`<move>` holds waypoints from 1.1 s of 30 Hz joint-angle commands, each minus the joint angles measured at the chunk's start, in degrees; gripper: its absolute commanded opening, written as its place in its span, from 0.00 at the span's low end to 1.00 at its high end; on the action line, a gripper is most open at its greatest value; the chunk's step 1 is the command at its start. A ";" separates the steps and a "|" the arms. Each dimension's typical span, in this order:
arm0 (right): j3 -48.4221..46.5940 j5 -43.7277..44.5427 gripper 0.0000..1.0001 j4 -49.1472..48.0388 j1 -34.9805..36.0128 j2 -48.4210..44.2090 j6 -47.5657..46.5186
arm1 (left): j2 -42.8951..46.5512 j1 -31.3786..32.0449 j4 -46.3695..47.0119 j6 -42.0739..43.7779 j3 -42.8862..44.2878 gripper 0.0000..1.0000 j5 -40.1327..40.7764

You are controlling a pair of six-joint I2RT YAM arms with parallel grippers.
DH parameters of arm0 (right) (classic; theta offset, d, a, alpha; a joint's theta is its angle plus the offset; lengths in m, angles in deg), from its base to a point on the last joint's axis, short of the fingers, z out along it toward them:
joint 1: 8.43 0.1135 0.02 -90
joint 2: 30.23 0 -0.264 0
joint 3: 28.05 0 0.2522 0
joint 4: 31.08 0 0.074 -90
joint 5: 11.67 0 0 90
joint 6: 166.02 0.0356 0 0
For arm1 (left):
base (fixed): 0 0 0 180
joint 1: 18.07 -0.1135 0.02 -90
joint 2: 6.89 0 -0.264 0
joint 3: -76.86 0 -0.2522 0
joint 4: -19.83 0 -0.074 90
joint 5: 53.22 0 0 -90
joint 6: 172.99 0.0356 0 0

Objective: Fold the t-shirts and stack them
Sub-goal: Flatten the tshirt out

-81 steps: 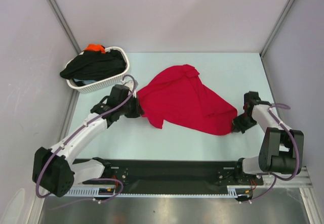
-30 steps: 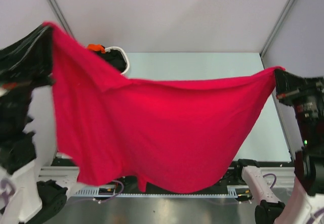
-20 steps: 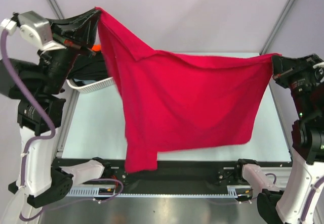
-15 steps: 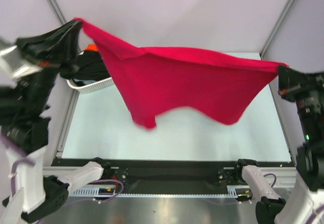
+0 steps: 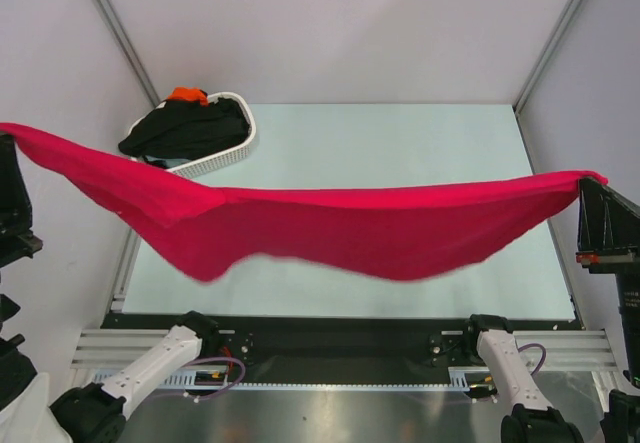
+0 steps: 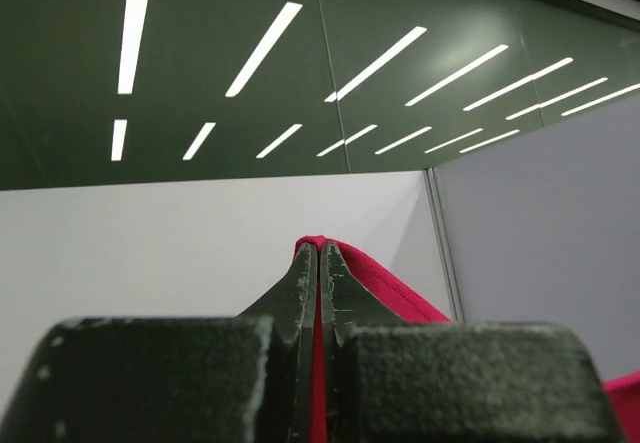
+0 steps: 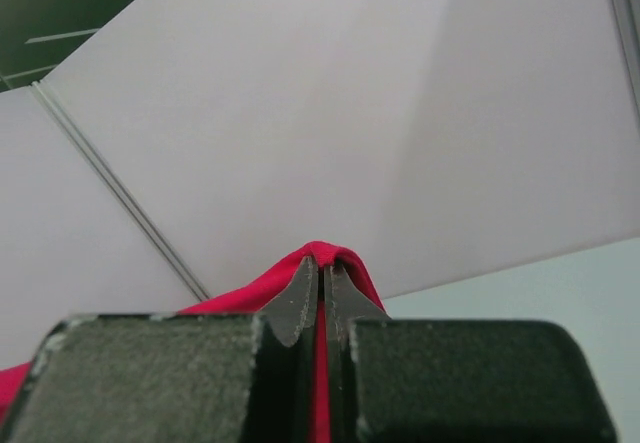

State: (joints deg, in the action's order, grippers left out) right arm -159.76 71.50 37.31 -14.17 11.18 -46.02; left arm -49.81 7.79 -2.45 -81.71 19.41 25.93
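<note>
Crimson red cloth t-shirt (image 5: 330,228) hangs stretched wide in the air over the pale green surface (image 5: 400,143). In the overhead view it runs as one long, sagging band from the far left edge to the far right. Its lower edge droops lowest left of centre and looks blurred there. The left hand (image 6: 319,263) is clamped on the shirt's left end. Its two dark fingers are pressed together, with a fold of red cloth nipped between them and showing just over the tips. The right hand (image 7: 322,285) is closed in the same way on the right end, a small hump of red fabric rising above its fingertips. Both hands are raised high at opposite sides of the surface. A white woven plastic basket (image 5: 238,146) sits at the far left corner of the surface. It holds a heaped black cloth shirt (image 5: 185,128) that spills over its left rim. A bit of orange cloth (image 5: 186,94) lies at the basket's far edge.
</note>
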 commanded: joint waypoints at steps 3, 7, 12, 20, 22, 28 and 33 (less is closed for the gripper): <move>8.59 1.55 0.00 -4.17 -0.15 1.84 -0.20 | -4.71 0.32 2.97 -0.14 -5.24 0.00 3.11; 22.30 3.75 0.00 -13.20 -0.15 0.43 0.06 | -9.11 0.32 5.52 2.84 -12.89 0.00 6.98; 40.93 5.86 0.00 -23.50 -0.15 1.30 -1.33 | -18.06 0.32 11.06 6.63 -27.57 0.00 7.86; 68.70 9.30 0.00 -51.44 -3.05 17.34 -5.91 | -48.51 -0.38 29.23 5.67 -39.28 0.00 8.12; 69.70 9.29 0.00 -57.84 -4.53 23.51 -6.01 | -55.57 -1.17 31.27 4.88 -37.00 0.00 7.61; 57.89 2.80 0.00 -59.75 -7.18 46.54 -8.10 | -72.74 -4.16 31.02 0.05 -22.08 0.00 3.92; 47.75 -2.31 0.00 -51.47 -7.36 59.48 -9.78 | -78.28 -4.69 29.96 -0.93 -15.46 0.00 4.87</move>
State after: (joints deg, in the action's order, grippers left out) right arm -105.95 73.55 -14.40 -21.40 68.66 -53.45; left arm -127.86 3.44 22.23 -80.77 -2.22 31.96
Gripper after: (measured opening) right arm 0.019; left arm 0.008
